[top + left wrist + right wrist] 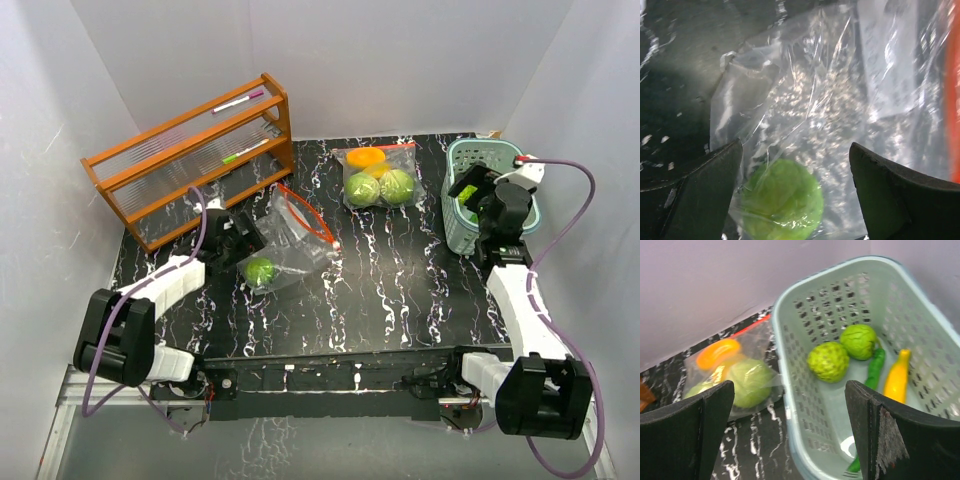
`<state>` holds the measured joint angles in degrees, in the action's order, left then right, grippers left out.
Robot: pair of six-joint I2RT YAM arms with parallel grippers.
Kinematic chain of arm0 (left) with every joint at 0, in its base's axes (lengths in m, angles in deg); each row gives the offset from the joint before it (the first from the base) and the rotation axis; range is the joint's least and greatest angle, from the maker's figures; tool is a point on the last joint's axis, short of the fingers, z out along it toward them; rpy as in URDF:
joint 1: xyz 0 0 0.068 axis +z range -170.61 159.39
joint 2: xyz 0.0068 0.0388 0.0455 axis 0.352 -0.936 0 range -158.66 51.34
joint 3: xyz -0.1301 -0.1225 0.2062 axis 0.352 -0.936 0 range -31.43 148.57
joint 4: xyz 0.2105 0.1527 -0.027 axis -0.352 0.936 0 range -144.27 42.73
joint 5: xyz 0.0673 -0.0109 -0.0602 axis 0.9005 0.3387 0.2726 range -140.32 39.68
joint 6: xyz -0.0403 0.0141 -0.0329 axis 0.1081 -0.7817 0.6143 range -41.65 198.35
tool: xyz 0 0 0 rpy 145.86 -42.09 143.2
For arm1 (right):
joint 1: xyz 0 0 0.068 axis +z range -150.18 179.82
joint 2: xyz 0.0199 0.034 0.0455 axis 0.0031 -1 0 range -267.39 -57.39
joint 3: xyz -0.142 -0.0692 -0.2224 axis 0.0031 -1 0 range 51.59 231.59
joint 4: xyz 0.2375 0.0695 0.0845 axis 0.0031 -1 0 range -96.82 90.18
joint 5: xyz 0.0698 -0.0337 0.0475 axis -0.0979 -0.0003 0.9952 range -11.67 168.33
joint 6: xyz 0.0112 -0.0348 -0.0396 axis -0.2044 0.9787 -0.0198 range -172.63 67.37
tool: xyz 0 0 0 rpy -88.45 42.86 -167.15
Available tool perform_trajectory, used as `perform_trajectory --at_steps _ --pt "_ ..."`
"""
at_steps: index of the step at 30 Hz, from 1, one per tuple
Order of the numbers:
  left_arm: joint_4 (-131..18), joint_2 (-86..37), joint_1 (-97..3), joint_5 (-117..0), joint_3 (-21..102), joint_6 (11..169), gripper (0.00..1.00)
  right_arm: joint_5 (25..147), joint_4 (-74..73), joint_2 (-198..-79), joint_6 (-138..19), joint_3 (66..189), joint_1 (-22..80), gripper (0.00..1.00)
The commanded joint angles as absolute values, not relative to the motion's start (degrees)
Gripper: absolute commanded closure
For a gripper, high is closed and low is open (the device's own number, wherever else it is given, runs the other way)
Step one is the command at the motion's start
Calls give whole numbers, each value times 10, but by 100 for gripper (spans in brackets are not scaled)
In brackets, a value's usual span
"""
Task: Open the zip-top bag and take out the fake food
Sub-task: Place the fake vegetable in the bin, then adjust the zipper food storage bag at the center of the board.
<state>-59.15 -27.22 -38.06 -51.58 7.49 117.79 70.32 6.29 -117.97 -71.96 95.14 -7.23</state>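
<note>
Jaws wide and empty, my left gripper (238, 240) hovers over the near zip-top bag (295, 232), one green ball (261, 271) inside. Rightward, my right gripper (487, 197) hangs equally wide, holding nothing, above the basket (452, 160). Pinching film alone could drag bag and ball along.

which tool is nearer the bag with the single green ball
Left. The left tool hangs right at that bag; the right tool is across the table, over the basket.

Green ball (260, 271) in bag (292, 232), left hand (246, 246) beside
</note>
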Motion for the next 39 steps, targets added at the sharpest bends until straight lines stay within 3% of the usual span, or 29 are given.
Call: perform_trajectory --at_steps 1,12,15,17,22,29,39 --pt "-572 -237 -365 -507 38 1211 16 736 78 -1164 -686 995 -18 4" --pt "-565 -182 -365 -494 37 1204 34 862 129 -1245 -663 1019 182 12" --pt "-551 -173 -365 -489 53 1200 45 924 153 -1314 -677 1033 217 29" --pt "-546 -159 -365 -485 55 1199 50 957 182 -1356 -694 1035 228 45" --pt "-499 -125 -364 -458 56 1194 61 1011 243 -1456 -722 1046 234 65" --pt "-511 -63 -365 -473 -23 1230 72 1028 314 -1599 -724 1093 247 66" --pt "-634 -60 -365 -485 -150 1262 75 1060 310 -1765 -724 1241 289 67"
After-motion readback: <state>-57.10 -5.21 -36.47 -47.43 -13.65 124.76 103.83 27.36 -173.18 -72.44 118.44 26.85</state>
